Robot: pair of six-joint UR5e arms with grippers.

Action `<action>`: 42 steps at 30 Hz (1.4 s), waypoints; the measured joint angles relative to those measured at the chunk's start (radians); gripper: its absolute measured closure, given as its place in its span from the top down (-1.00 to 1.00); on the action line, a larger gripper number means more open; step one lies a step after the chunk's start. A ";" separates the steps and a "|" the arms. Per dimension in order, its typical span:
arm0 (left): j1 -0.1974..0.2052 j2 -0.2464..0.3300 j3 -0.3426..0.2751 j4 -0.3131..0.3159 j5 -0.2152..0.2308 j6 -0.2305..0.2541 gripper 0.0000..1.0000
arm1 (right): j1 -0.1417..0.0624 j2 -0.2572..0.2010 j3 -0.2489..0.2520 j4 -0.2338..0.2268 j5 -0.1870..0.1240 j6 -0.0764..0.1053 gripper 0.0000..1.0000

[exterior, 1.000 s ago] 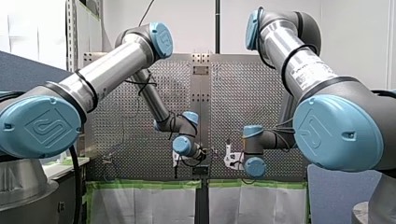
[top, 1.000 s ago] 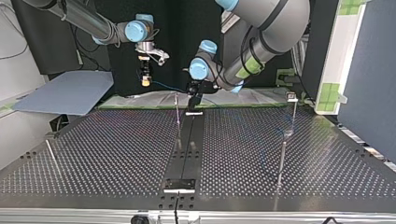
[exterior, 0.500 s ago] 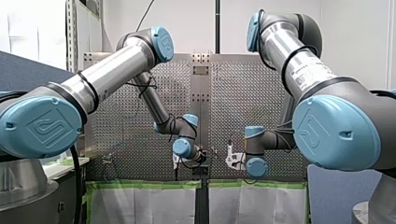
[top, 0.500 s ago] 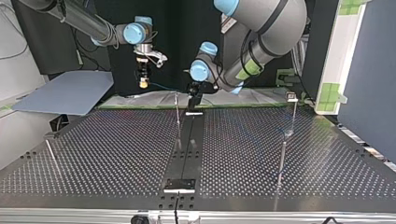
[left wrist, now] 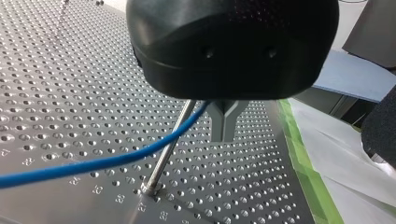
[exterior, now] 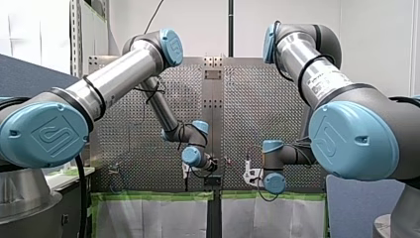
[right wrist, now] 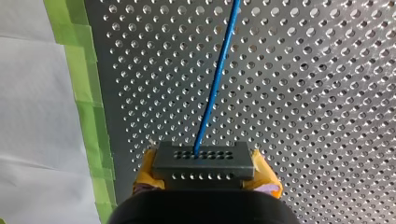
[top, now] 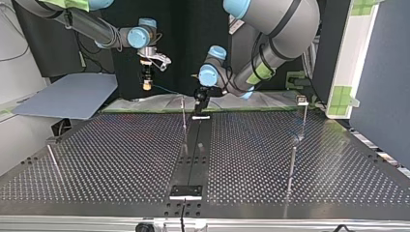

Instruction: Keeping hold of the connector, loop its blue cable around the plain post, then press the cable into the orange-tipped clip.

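My right gripper (right wrist: 206, 173) clamps the dark grey, hole-studded rectangular connector (right wrist: 204, 161) between its yellow pads (right wrist: 145, 170). The thin blue cable (right wrist: 217, 84) runs straight ahead from it over the perforated metal table (right wrist: 327, 93). Farther along, the cable crosses the thin plain metal post (left wrist: 163, 158), seemingly touching it, just under my left gripper (left wrist: 226, 137), which is the nearer of the two. Its grey fingers (left wrist: 226, 126) meet at the tips, but I cannot tell whether they pinch the cable. I judge the loop around the post is not yet closed.
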 joint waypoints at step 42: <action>0.017 0.001 -0.001 -0.005 -0.038 0.035 0.96 | -0.016 0.002 -0.002 -0.010 -0.019 0.000 -1.00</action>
